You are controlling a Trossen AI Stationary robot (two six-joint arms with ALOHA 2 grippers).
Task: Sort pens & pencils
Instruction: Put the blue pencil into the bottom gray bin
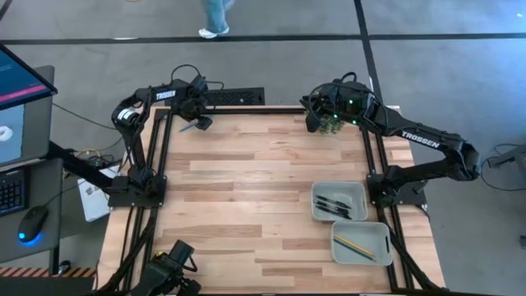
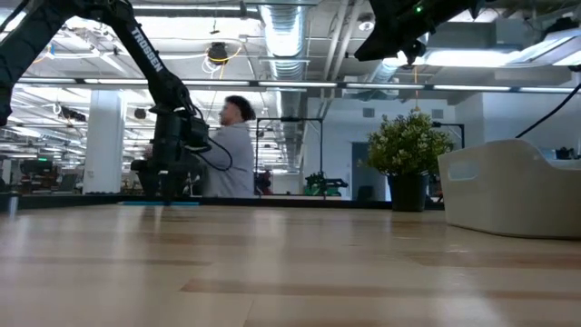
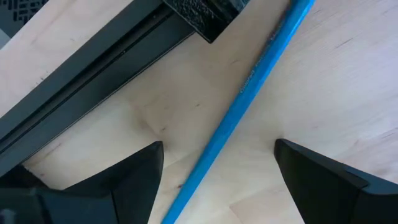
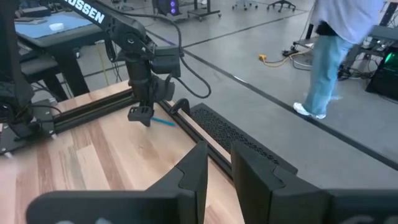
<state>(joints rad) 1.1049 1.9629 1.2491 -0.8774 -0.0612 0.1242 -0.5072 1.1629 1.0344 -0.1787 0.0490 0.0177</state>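
L gripper [image 3: 217, 180] fingers spread wide over blue pencil [image 3: 249, 93] lying on desk [image 1: 246, 189] far corner. R gripper [image 4: 219, 167] raised, fingers nearly closed, probably empty. Pens [image 1: 333, 205] in tray [image 1: 359, 191].

I count two grey trays [image 1: 362, 194] on my tabletop [image 1: 246, 189]. One holds black pens [image 1: 333, 205], about three; the other one yellow pencil [image 1: 354, 245]. One blue pencil [image 3: 242, 106] lies loose.

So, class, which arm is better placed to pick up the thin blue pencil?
Left. The left gripper hangs open straddling the thin blue pencil at the table's far-left corner; the right gripper is raised, away from it.
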